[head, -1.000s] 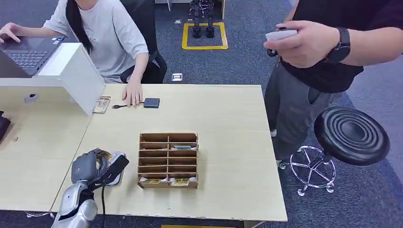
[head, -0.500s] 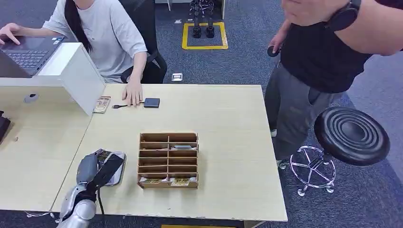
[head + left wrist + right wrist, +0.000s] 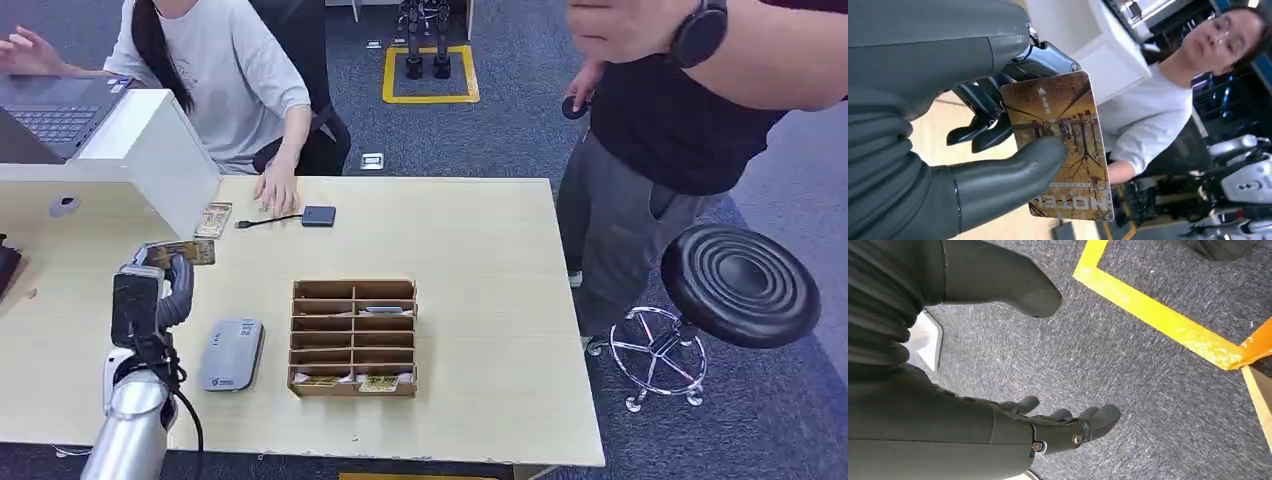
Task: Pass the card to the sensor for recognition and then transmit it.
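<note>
While your left hand [image 3: 150, 290] pinches the card [image 3: 1063, 145] between thumb and fingers above the table [image 3: 480, 250], your right hand [image 3: 1048, 425] hangs loose and holds nothing

Card [image 3: 1063, 150] brown-gold, tree print; sensor [image 3: 231, 355] grey.

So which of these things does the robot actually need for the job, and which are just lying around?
Needed:
card, held by left hand
grey sensor

Just lying about:
wooden organizer
laptop
black stool
small dark device
</note>
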Controlling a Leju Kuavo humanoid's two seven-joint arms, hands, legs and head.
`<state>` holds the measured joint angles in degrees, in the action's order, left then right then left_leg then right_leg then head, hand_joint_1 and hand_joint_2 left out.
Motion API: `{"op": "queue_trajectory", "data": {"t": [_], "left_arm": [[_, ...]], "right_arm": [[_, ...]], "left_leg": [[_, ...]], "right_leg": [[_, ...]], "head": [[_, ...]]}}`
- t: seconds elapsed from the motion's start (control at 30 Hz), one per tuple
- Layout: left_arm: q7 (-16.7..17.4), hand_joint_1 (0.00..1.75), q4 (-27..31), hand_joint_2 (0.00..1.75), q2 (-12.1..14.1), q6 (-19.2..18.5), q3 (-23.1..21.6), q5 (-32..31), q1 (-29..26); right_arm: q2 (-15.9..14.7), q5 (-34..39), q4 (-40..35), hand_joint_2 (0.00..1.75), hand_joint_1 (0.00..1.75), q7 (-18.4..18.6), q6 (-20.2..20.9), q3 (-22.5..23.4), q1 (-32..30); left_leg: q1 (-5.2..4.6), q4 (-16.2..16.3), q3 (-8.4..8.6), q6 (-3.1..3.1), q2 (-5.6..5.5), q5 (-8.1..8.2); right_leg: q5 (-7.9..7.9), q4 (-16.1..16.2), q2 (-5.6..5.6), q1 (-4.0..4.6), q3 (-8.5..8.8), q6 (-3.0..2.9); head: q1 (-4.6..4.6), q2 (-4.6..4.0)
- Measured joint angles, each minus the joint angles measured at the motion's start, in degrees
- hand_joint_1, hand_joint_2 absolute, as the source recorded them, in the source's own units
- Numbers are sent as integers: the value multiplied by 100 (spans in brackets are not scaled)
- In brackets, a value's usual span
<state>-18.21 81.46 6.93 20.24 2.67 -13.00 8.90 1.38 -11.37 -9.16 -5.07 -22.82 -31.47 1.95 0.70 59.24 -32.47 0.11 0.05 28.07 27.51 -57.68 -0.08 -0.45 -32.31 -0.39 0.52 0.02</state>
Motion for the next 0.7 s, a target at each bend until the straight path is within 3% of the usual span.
{"op": "queue_trajectory", "data": {"t": [0.7], "left_arm": [[-17, 175, 94, 175, 13, 24, 72, 11, 40]], "right_arm": [[0, -11, -22, 175, 0, 0, 2, 0, 5]], "left_leg": [[0, 0, -3, 0, 0, 0]], "right_leg": [[0, 0, 0, 0, -3, 0]], "head": [[0, 0]]}}
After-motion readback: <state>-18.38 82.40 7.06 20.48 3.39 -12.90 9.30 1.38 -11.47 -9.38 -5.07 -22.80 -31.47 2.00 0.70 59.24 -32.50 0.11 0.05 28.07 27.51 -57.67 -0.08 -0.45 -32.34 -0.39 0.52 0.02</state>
